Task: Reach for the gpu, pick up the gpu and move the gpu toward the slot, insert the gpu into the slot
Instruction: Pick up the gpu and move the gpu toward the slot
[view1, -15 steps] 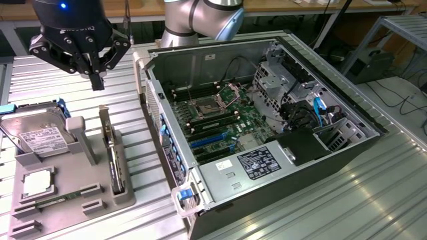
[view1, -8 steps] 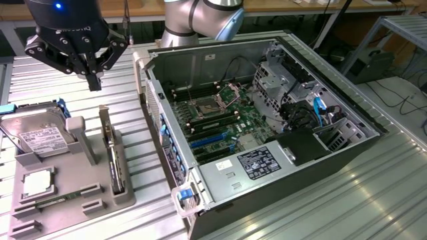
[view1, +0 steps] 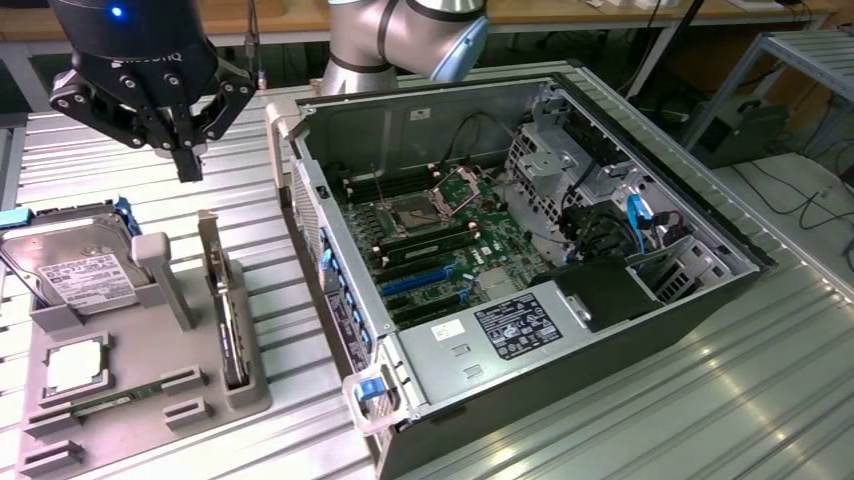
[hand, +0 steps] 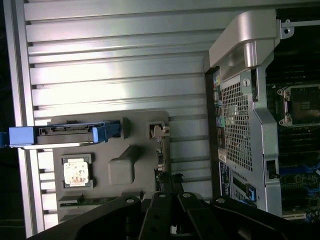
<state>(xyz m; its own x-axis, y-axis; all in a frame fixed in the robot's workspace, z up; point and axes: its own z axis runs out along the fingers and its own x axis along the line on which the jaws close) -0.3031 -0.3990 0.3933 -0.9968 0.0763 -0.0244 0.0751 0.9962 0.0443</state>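
Note:
The gpu (view1: 227, 320) stands on its edge in a slot of the grey holder tray (view1: 147, 400), its silver bracket at the far end. My gripper (view1: 188, 160) hangs well above that bracket end, fingers shut together with nothing between them and clear of the card. From the wrist view the gpu (hand: 161, 155) is a thin edge-on strip just ahead of the shut gripper (hand: 170, 184). The slot (view1: 416, 280) is a blue strip on the green motherboard inside the open computer case (view1: 334, 110), to the exterior view's right of the tray.
The tray also holds a silver hard drive (view1: 74, 275) with blue rails, a square CPU (view1: 74, 362) and a green memory stick (view1: 114, 400). The case's near wall (view1: 314, 240) stands between tray and motherboard. A ribbed metal table (view1: 667, 400) surrounds everything.

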